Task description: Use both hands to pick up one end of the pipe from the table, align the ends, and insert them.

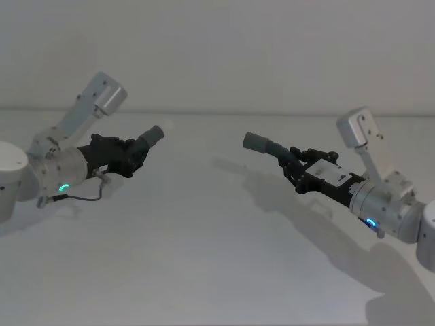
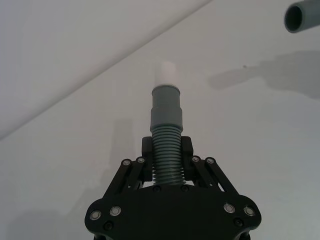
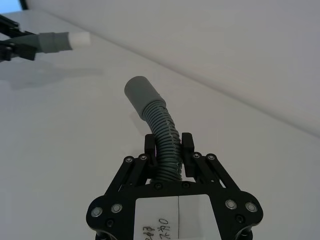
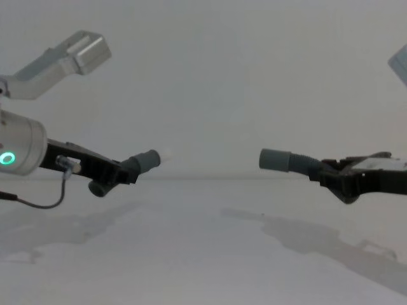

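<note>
At the frame's left, the left claw (image 1: 134, 155) clamps the white-tipped hose piece (image 1: 152, 136); at right, the right claw (image 1: 293, 163) clamps the hollow-cuffed piece (image 1: 260, 143). Both are held off the surface (image 1: 204, 258), pointed toward each other yet well apart, so they can be lined up.

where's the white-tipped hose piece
Head view, robot's left: the dark grey ribbed hose piece is clamped in the black left gripper above the white table, its tip facing the other piece's hollow grey cuff across a gap.

White matte counter (image 1: 204, 272) spreads under the left claw (image 1: 138, 153) and right claw (image 1: 291, 161); soft shadows lie beneath each.
</note>
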